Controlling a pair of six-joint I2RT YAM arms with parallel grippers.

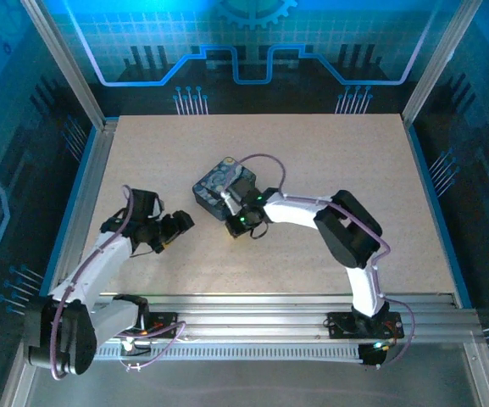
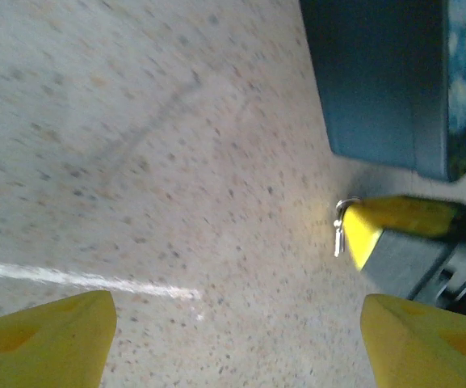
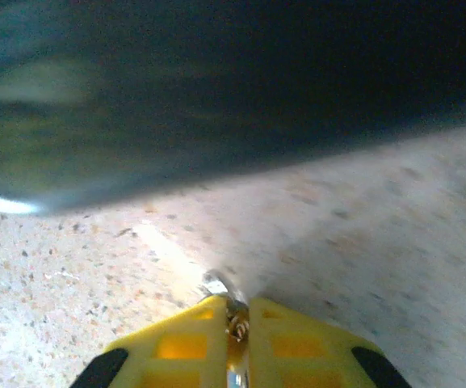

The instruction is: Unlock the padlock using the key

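My right gripper (image 3: 234, 305) is shut, and a small silvery loop (image 3: 220, 284) pokes out of its yellow fingertips. The loop looks like the key's ring; the key is hidden between the fingers. From the left wrist, the same silvery bit (image 2: 340, 228) shows at the tip of the right gripper's finger (image 2: 398, 220), just above the table. My left gripper (image 2: 238, 311) is open with only bare table between its fingers, a short way left of the right gripper (image 1: 229, 225). From above, the left gripper (image 1: 179, 224) points towards it. I cannot make out the padlock.
The dark blue box (image 1: 222, 183) with the swirly print lies just behind the right gripper, close to its fingers, and shows as a dark wall (image 3: 233, 89) in the right wrist view. A pale streak (image 2: 87, 279) marks the speckled tabletop (image 1: 312, 153).
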